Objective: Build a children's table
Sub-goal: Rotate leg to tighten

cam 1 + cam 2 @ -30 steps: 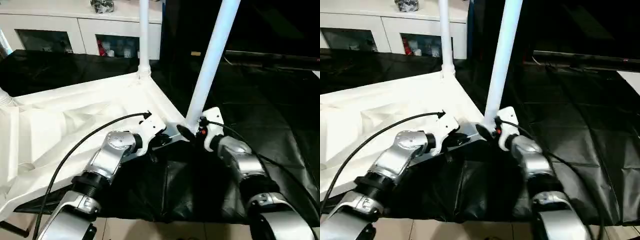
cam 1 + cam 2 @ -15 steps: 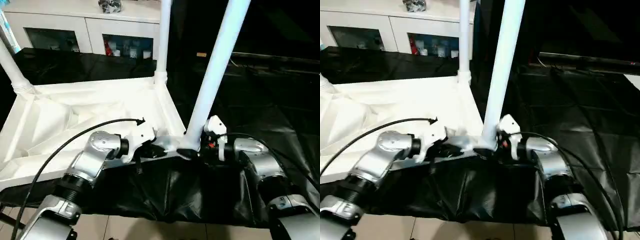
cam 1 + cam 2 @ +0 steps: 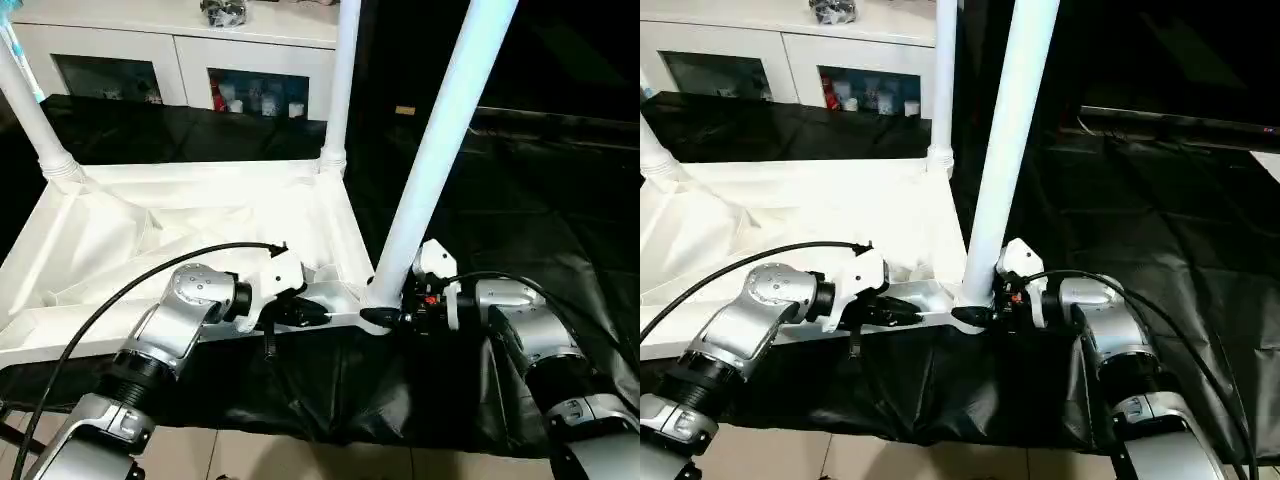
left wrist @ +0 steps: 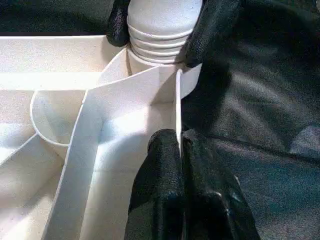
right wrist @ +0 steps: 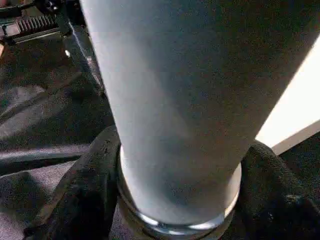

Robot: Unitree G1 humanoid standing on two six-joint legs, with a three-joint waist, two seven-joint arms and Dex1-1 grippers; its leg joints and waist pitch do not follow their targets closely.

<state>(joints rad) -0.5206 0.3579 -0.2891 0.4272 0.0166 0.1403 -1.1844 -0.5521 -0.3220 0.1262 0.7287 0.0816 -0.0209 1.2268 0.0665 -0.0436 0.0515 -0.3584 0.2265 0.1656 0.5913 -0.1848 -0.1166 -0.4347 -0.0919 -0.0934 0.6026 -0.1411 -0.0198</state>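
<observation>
The children's table lies upside down: its white tabletop (image 3: pixel 200 215) shows its ribbed underside. Three white legs stand in its corner sockets: one near right (image 3: pixel 440 150), one far right (image 3: pixel 343 80), one far left (image 3: pixel 30 110). My left gripper (image 3: pixel 318 313) is shut on the thin front rim (image 4: pixel 177 100) just beside the near right corner, and its fingertips (image 4: pixel 165 155) pinch that wall. My right gripper (image 3: pixel 378 315) sits at the foot of the near right leg (image 5: pixel 170 100). Its black fingers (image 5: pixel 85 190) press against both sides of the leg's ringed base.
The tabletop rests on a black-draped work table (image 3: pixel 540 200) that stretches off to the right. A white cabinet with glass doors (image 3: pixel 130 50) stands behind it. A black cable (image 3: pixel 150 290) loops over my left forearm. Pale floor (image 3: pixel 300 460) shows below the table's front edge.
The view has shifted. The tabletop's near corner has swung round with both grippers, so its front rim lies squarer to me. The right gripper's fingers have drawn in around the leg's base.
</observation>
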